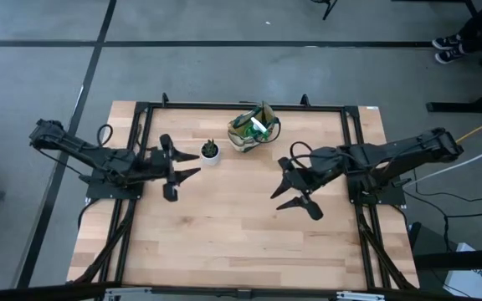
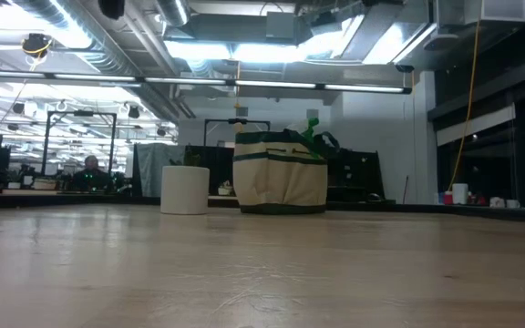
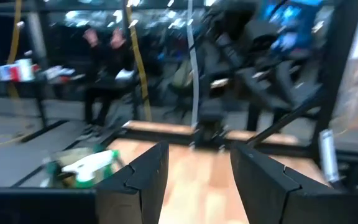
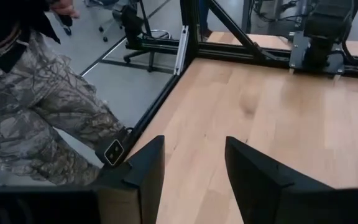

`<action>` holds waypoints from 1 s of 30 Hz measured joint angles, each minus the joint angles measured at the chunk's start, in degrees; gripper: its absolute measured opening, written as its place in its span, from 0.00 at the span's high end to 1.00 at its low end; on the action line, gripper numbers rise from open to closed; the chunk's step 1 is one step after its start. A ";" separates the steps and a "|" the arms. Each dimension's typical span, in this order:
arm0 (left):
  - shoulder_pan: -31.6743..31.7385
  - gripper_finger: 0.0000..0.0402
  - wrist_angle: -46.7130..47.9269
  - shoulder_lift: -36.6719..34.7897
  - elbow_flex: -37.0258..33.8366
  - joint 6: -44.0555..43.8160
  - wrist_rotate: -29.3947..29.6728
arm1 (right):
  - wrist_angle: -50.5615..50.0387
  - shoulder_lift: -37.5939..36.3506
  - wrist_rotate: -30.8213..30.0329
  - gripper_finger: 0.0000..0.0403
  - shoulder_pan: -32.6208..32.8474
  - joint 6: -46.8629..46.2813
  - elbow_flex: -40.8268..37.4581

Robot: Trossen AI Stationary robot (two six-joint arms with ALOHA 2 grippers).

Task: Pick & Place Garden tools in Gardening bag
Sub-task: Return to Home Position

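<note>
The tan gardening bag (image 1: pixel 253 130) with olive trim stands at the table's far middle; a green spray bottle (image 1: pixel 258 125) and other tool ends stick out of its top. It also shows in the low view (image 2: pixel 281 178). My left gripper (image 1: pixel 182 167) is open and empty, left of the bag, near a white plant pot. My right gripper (image 1: pixel 295 188) is open and empty, right of the table's middle. The bag's top with the spray bottle shows in the left wrist view (image 3: pixel 82 168).
A small white pot with a green plant (image 1: pixel 211 152) stands just left of the bag, close to my left gripper. A black frame (image 1: pixel 241 106) runs around the table. A person in camouflage trousers (image 4: pixel 48 118) stands beside the table. Bare wooden tabletop (image 1: pixel 233 226) lies toward the near edge.
</note>
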State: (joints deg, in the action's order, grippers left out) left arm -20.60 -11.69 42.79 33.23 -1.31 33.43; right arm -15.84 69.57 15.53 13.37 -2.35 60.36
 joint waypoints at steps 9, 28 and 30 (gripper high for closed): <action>0.02 0.58 -8.61 -8.17 -9.85 0.12 -7.45 | 14.41 -7.79 0.18 0.58 -2.11 2.19 -10.94; 0.02 0.58 -4.14 -10.67 -12.50 0.03 -7.62 | 38.45 -12.73 -3.52 0.58 -4.60 -15.20 -28.66; 0.02 0.58 -4.13 -10.65 -12.50 0.03 -7.62 | 37.90 -12.73 -3.52 0.58 -4.61 -15.19 -28.66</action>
State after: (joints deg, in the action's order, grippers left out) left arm -20.58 -15.82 32.14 20.73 -1.28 25.80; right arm 22.06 56.84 12.01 8.75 -17.54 31.70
